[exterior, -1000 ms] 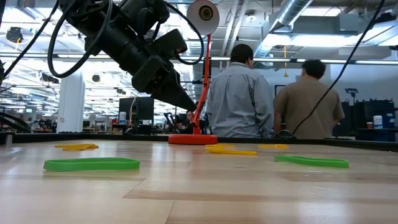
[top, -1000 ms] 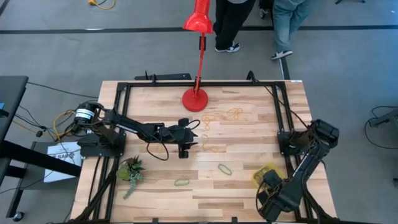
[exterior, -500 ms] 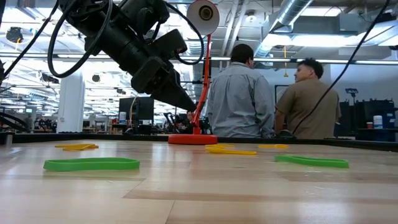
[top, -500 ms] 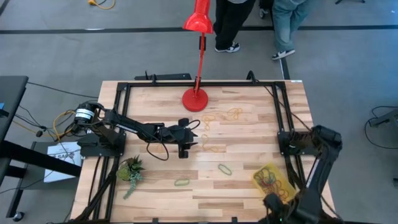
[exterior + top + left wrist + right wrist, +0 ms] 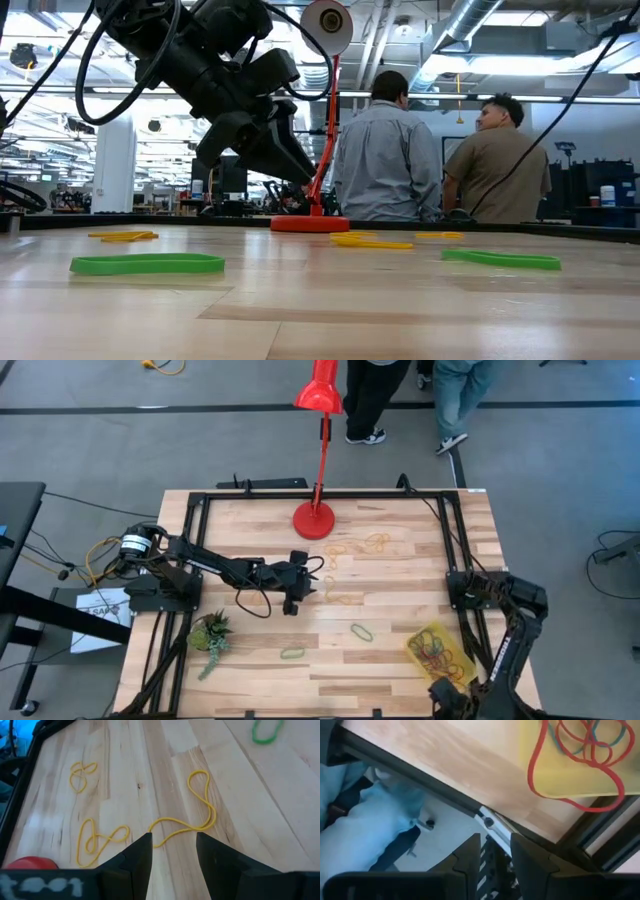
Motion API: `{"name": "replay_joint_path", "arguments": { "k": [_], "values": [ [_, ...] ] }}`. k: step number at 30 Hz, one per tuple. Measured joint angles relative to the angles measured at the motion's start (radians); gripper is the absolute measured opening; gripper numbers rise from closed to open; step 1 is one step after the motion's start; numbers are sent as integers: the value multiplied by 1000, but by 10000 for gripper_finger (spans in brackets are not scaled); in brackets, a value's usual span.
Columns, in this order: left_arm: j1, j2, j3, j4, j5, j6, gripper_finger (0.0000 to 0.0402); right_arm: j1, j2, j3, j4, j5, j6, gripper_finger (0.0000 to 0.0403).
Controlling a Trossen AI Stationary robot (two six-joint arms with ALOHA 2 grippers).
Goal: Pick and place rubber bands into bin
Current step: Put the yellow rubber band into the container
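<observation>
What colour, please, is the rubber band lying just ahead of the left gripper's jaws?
Yellow; the thin looped rubber band shows best in the left wrist view.

A robotics lab on a big open industrial floor

Exposed silver ducts (image 5: 480, 30) and pipes run across the bare ceiling, two people (image 5: 385, 150) stand with backs turned behind the table, and a butcher-block workbench (image 5: 400, 530) ringed by a black metal frame (image 5: 300, 493) sits on grey concrete floor (image 5: 100, 450), with loose cables (image 5: 100, 555) trailing off the side.
</observation>
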Motion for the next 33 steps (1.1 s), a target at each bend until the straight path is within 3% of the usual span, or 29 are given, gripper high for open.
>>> {"name": "replay_joint_path", "arguments": {
  "k": [8,13,21,25,30,33],
  "values": [
    [1,0,0,5,-1,3,144,4,57,-1,-59,19,16,102],
    [1,0,0,6,-10,-78,144,6,76,1,-32,11,16,102],
    [2,0,0,5,-28,-123,144,36,128,-2,-244,-7,45,102],
    [2,0,0,6,-28,-125,144,34,127,8,-250,32,45,101],
    [2,0,0,6,-54,-123,144,24,127,18,-424,39,44,101],
    [2,0,0,6,-54,-123,144,14,121,3,-429,86,4,101]
  ]
}}
